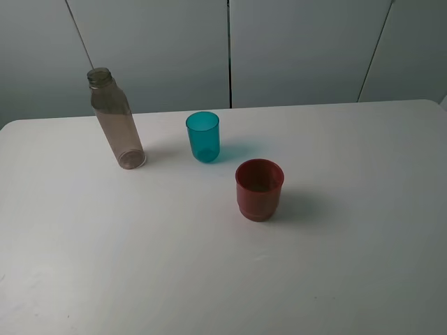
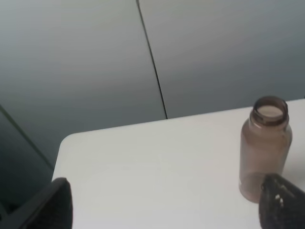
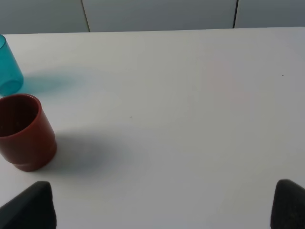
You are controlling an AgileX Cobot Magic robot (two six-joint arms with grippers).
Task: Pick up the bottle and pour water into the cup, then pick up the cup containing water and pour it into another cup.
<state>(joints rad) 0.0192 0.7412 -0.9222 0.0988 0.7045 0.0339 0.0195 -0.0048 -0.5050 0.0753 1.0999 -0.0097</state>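
My left gripper [image 2: 164,202] has its jaws spread wide with nothing between them; only the two dark fingertips [image 2: 281,200] show at the edge of the left wrist view, one of them overlapping the base of the bottle [image 2: 265,143] in that picture (whether it touches the bottle I cannot tell). My right gripper [image 3: 164,205] is likewise wide apart and empty, its two dark tips far to either side over bare table [image 3: 190,119].

Neither arm appears in the exterior high view, so both are back from the working area.

From there, the bottle [image 1: 116,118] stands upright and uncapped on the far left of the white table [image 1: 209,279], taller than both cups and clear brownish all the way down. To its right, a little apart, stands the teal cup [image 1: 203,137], upright, casting a blue-green shadow to its right. Nearer to me and further right again is the dark red cup [image 1: 259,189], upright too, with a stepped ridge near its base; it stands apart from the teal cup, not touching. In the right wrist view the red cup [image 3: 24,131] sits just this side of the teal cup [image 3: 9,67].

Behind the table runs a pale grey panelled wall [image 1: 300,49] with dark seams.
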